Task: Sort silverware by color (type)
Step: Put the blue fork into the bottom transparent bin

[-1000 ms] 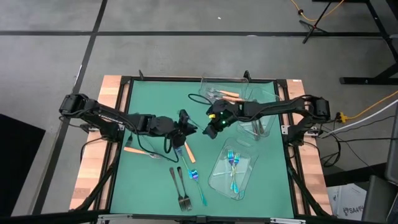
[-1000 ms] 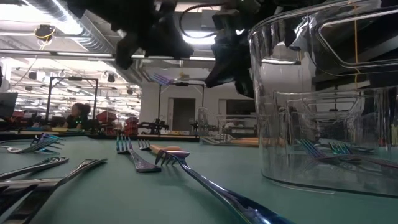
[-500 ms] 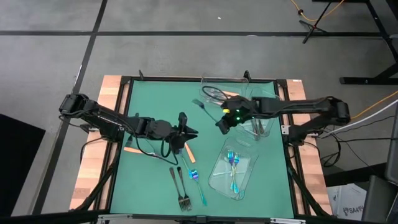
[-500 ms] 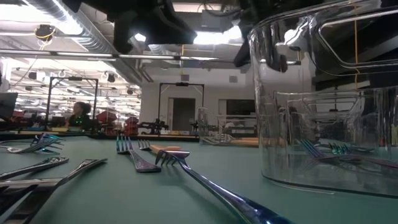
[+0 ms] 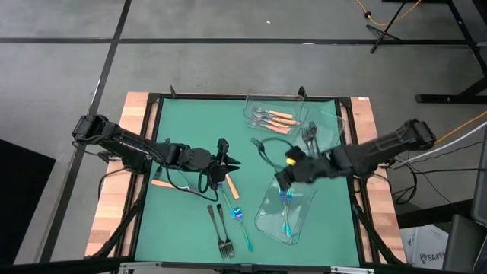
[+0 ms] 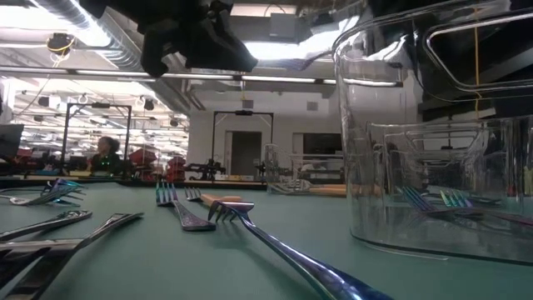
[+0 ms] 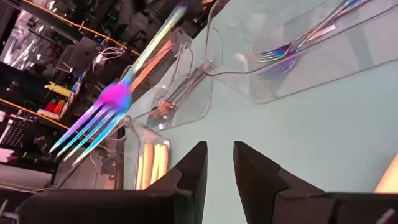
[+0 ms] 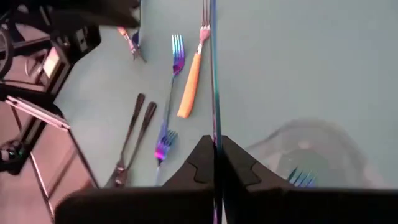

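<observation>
A green mat (image 5: 190, 122) covered the table, with a workshop hall visible beyond it in the low view. The right gripper (image 5: 283, 180) was clamped on an iridescent fork (image 8: 214, 68), gripped along its thin edge, and was held above the far end of the near clear tray (image 5: 268, 221), where two more iridescent forks (image 5: 285, 199) lay; the fork was judged to be carried there to join its own colour. The left gripper (image 5: 226, 166) hung near the mat's middle with its fingers slightly parted around nothing, above an orange-handled fork (image 5: 231, 185) that was probably its next pick. An orange-handled fork (image 5: 163, 183) lay further left, and two dark forks (image 5: 219, 227) with loose iridescent forks (image 5: 240, 221) lay near the front edge. The far tray (image 5: 259, 103) held orange-handled forks (image 5: 275, 116); a third tray (image 5: 327, 129) to its right held dark forks (image 5: 308, 136). Open mat was left to the far left. The right gripper was still well above the tray walls, so a clean drop was judged to need care.
</observation>
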Motion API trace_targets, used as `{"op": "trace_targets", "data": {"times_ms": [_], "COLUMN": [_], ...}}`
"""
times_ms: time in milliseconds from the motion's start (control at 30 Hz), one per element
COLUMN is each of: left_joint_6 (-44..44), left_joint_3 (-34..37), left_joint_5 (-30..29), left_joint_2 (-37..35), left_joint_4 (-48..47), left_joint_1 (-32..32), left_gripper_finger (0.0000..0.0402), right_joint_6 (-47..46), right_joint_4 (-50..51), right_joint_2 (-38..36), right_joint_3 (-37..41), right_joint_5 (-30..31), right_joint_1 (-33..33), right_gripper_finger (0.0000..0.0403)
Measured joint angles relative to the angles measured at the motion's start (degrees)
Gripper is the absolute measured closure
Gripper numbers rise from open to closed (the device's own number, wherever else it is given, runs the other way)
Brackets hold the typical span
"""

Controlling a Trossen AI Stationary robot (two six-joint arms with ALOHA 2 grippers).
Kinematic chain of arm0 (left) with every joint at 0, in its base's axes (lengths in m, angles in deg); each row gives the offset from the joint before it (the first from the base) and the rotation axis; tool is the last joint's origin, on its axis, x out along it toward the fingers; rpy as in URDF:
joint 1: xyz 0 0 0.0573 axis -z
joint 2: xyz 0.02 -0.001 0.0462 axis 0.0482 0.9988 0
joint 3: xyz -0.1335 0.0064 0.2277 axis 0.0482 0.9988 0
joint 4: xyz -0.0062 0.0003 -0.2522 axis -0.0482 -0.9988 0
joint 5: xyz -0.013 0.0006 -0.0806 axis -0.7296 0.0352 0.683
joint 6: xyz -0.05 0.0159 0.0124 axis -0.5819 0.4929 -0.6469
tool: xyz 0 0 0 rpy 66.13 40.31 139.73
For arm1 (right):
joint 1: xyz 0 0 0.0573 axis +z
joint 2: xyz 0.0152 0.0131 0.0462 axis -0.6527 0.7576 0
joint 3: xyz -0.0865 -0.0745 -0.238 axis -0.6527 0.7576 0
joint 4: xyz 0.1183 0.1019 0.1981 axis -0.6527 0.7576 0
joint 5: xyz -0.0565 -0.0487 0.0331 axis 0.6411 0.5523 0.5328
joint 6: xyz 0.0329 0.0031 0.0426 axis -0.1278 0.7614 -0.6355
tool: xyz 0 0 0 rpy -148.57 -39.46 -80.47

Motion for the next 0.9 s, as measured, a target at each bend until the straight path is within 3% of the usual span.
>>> {"op": "trace_targets", "data": {"times_ms": [167,367,633,900], "left_joint_6": [0.0,0.0,0.0,0.0], "left_joint_3": [0.0,0.0,0.0,0.0], "left_joint_5": [0.0,0.0,0.0,0.0], "left_joint_2": [0.0,0.0,0.0,0.0], "left_joint_4": [0.0,0.0,0.0,0.0], "left_joint_1": [0.0,-0.1,-0.1,-0.1], "left_gripper_finger": [0.0329,0.0329,0.0329,0.0329], "right_joint_6": [-13.9,-26.2,-36.5,-40.8], "right_joint_4": [2.0,3.0,3.4,5.3], "right_joint_2": [0.0,1.2,5.0,5.8], "right_joint_3": [0.0,0.0,0.0,0.0], "right_joint_5": [7.3,10.6,6.3,1.6], "right_joint_1": [9.5,19.1,25.4,26.1], "right_gripper_finger": [0.0403,0.0403,0.0403,0.0403]}}
